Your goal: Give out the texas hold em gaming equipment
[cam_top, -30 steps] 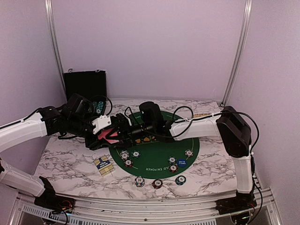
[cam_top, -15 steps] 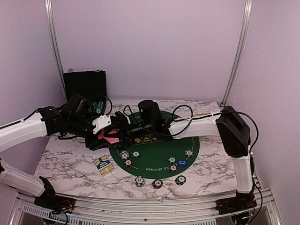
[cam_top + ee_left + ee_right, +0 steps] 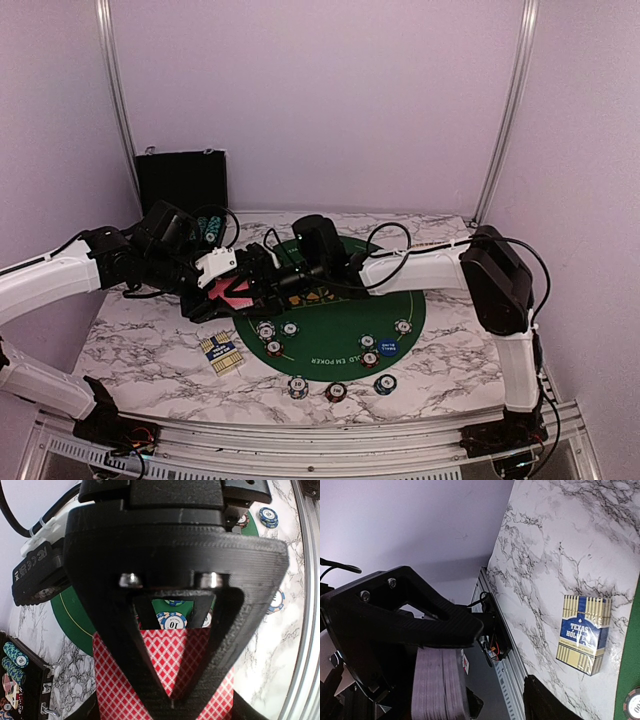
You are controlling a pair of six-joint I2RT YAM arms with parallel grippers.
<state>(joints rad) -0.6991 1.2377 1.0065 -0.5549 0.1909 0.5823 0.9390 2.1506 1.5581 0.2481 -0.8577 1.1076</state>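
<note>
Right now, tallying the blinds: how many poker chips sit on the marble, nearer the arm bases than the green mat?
At least 4, in three spots in a row on the marble: left chip, middle red chip, right stack of two. No spot there looks hidden.

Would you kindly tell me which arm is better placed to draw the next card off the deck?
Right, probably. The left gripper is shut on the red-backed cards, serving as holder, while the right gripper stands open with the deck's edge beside its upper finger, ready to pinch a card.

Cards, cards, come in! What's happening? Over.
Left pincer shut on cards. Right pincer open, close beside them. Nothing in the way.
</note>
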